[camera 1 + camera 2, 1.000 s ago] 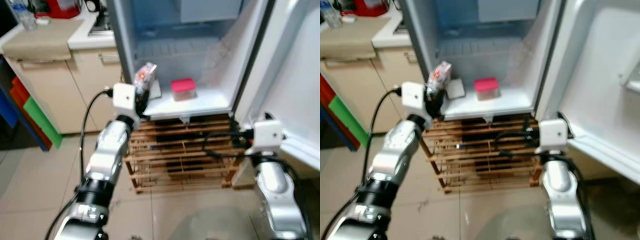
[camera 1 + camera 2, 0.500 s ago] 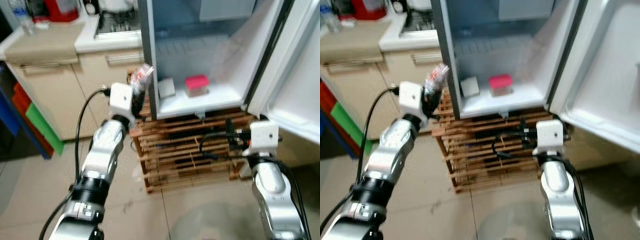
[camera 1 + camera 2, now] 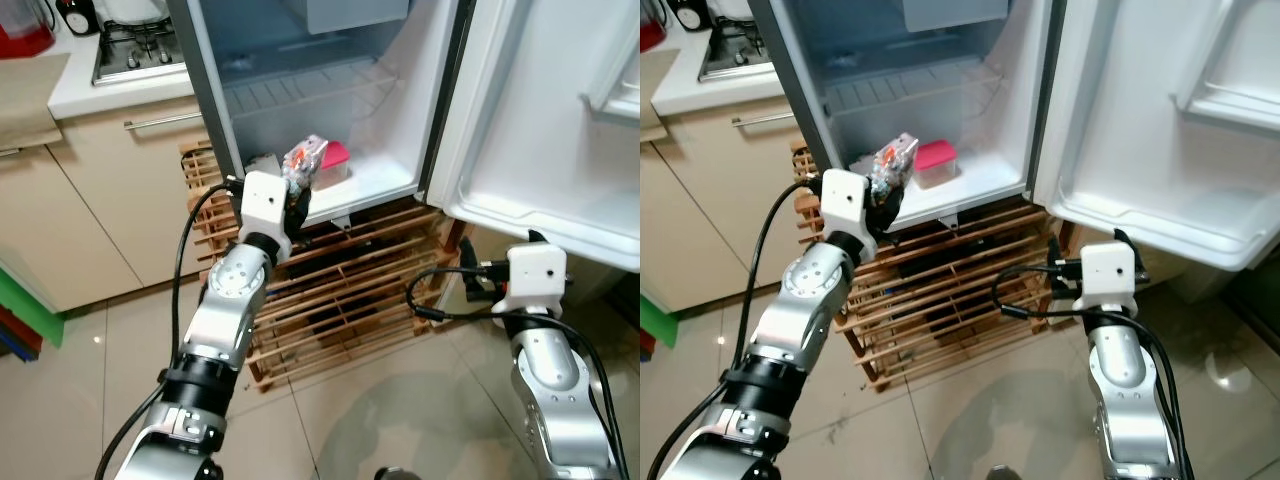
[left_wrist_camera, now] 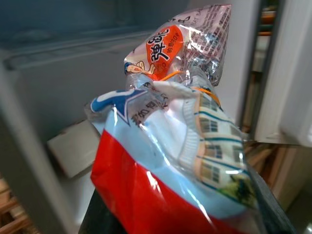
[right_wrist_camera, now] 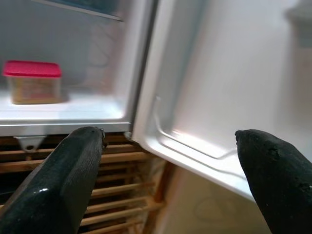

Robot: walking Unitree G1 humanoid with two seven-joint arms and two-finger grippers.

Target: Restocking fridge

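My left gripper (image 3: pixel 296 192) is shut on a crinkly snack packet (image 3: pixel 304 160), printed red, white and blue (image 4: pixel 170 126). It holds the packet at the front left edge of the open fridge's bottom shelf (image 3: pixel 370 185). A red-lidded tub (image 3: pixel 334 162) stands on that shelf behind the packet (image 5: pixel 31 82), and a small white box (image 4: pixel 73 148) lies to its left. My right gripper (image 5: pixel 170 161) is open and low beside the bottom corner of the fridge door (image 3: pixel 540 130), with nothing between its fingers (image 5: pixel 63 180).
The fridge stands on a slatted wooden pallet (image 3: pixel 340 290). The open door swings out on the right above my right arm. A beige cabinet (image 3: pixel 90 200) with a stove top (image 3: pixel 135 50) is to the left. Tiled floor (image 3: pixel 380 410) lies in front.
The whole picture has shifted as I turned. The left gripper with the packet now sits at the shelf's edge instead of beside the fridge's left wall.
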